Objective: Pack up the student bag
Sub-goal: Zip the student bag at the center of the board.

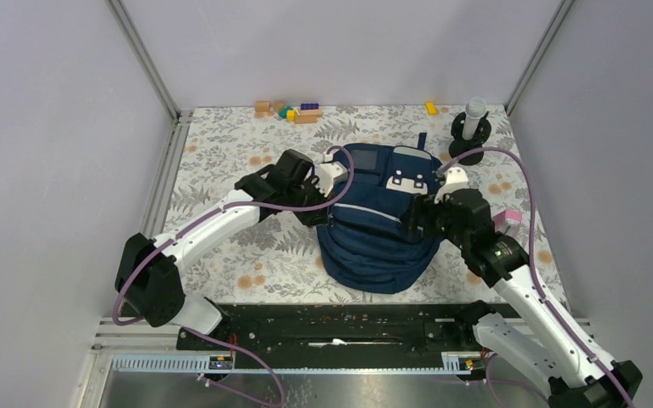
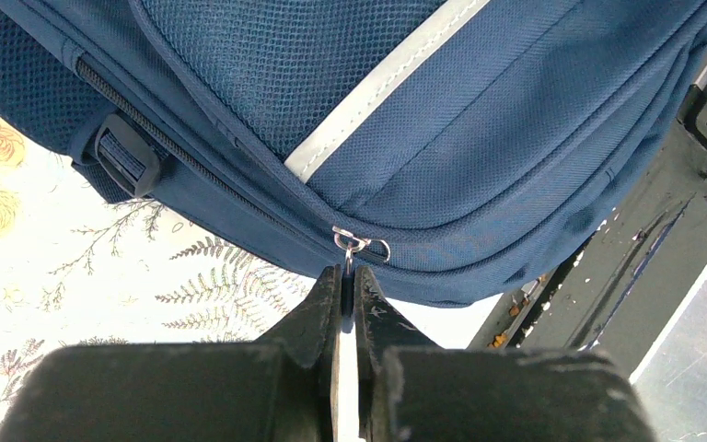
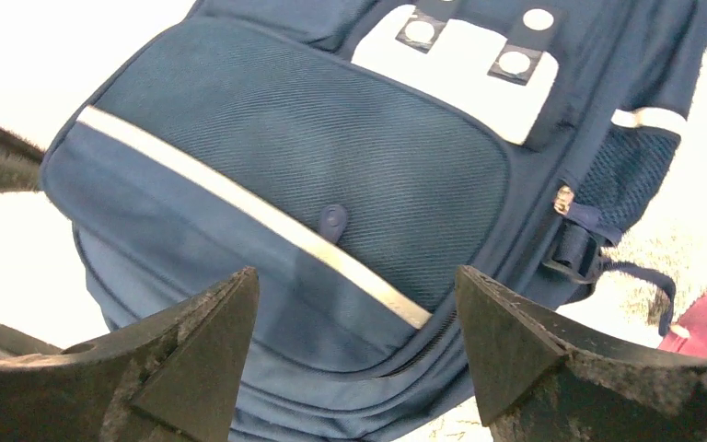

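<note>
- Two arms work the bag (image 1: 383,229), which lies flat at the centre of the table (image 1: 229,144).
- Left gripper (image 2: 348,279) is pinched on the zip pull (image 2: 357,245) on the bag's left side (zip looks shut there).
- Right gripper (image 3: 357,276) is spread wide, holding nothing, over the bag's right half.
- Step: probably unzipping. Next move: drag the pull along the track while the right arm steadies the bag.

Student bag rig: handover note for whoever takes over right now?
Left gripper: shut on the zipper pull on the side of the student bag.
Right gripper: open, hovering over the bag's front, holding nothing.
Bag lies front up between both grippers; a pink item sits beside it on the right.
Done: pull gripped.
Left: run the zip; contents not visible, so packing status unknown.
</note>
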Available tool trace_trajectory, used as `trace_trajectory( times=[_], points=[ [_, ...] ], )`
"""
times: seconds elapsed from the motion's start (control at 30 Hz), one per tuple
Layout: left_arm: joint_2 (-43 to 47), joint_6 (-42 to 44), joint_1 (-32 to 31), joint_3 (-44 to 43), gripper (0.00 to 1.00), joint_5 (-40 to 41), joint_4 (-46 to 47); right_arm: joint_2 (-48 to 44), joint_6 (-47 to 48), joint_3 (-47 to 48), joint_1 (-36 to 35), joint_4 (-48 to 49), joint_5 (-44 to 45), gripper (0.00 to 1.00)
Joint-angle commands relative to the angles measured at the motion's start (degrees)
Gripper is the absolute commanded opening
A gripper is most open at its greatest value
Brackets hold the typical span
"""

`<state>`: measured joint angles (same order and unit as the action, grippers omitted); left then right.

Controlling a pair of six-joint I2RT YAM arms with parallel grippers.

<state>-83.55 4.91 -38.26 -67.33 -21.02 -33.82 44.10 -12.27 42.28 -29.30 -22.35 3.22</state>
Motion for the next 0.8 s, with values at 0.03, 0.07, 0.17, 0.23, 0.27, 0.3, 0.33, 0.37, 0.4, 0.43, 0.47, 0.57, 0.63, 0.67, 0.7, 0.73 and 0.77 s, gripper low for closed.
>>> trace_trajectory(
  times=[0.03,0.07,0.17,0.23,0.27,0.3,0.33,0.37,0.4,0.43,0.47,0.57,0.63,0.67,0.7,0.73,0.77],
  points=[
    [2.57,-1.10,-0.02,0.57,0.00,2.60,0.43,3.14,-11.44,1.19,9.33,-2.88,-5.47,0.80],
    [2.60,-1.19,-0.18,0.66,0.00,2.57,0.43,3.53,-13.40,0.71,10.86,-2.77,-5.86,0.79],
    [2.67,-1.36,-0.70,0.89,0.00,2.69,0.43,1.81,-17.71,-2.15,11.97,-0.65,-4.16,0.79],
    [2.69,-1.55,-1.29,0.89,0.00,2.84,0.43,0.83,-20.60,-5.06,11.96,1.68,-4.15,0.77],
    [2.64,-1.69,-1.37,0.86,0.00,2.98,0.43,0.52,-22.86,-6.56,11.98,3.33,-5.26,0.74],
    [2.64,-1.97,-1.45,0.81,0.00,3.15,0.43,0.54,-23.92,-7.80,11.98,4.74,-6.33,0.73],
    [2.62,-2.27,-1.49,0.78,0.00,3.35,0.38,0.91,-24.94,-8.69,11.98,5.62,-7.43,0.73],
    [2.60,-2.71,-1.55,0.69,0.00,3.54,0.32,1.27,-25.69,-9.46,11.98,6.45,-8.53,0.72],
    [2.60,-2.97,-1.61,0.62,0.00,3.58,0.07,1.63,-26.35,-10.31,11.94,7.54,-9.70,0.71],
    [2.60,-3.37,-1.69,0.52,0.00,3.69,-0.17,1.83,-27.17,-11.08,11.91,8.72,-10.41,0.69],
    [2.60,-3.74,-1.85,0.40,0.00,3.80,-0.30,2.03,-27.92,-11.83,11.88,10.16,-11.09,0.63],
    [2.69,-4.46,-2.68,0.09,0.00,3.92,-1.15,1.78,-30.26,-13.96,11.70,14.29,-12.64,0.29],
    [2.72,-4.73,-3.42,-0.37,0.00,4.76,-2.57,1.51,-31.02,-14.35,11.14,15.57,-11.69,0.12],
    [2.84,-4.75,-3.86,-0.40,0.00,5.95,-3.72,1.43,-31.05,-14.30,10.85,15.62,-10.62,0.06],
    [3.25,-4.73,-4.34,-0.30,0.00,6.87,-4.50,1.24,-31.05,-14.32,10.58,15.56,-9.59,0.01],
    [3.84,-4.73,-4.65,-0.03,0.00,7.26,-4.91,1.06,-31.01,-14.50,10.44,15.71,-8.61,0.00],
    [4.62,-4.73,-4.92,0.39,0.00,7.15,-5.01,1.00,-31.19,-14.75,10.22,16.17,-7.86,0.00]
  ],
)
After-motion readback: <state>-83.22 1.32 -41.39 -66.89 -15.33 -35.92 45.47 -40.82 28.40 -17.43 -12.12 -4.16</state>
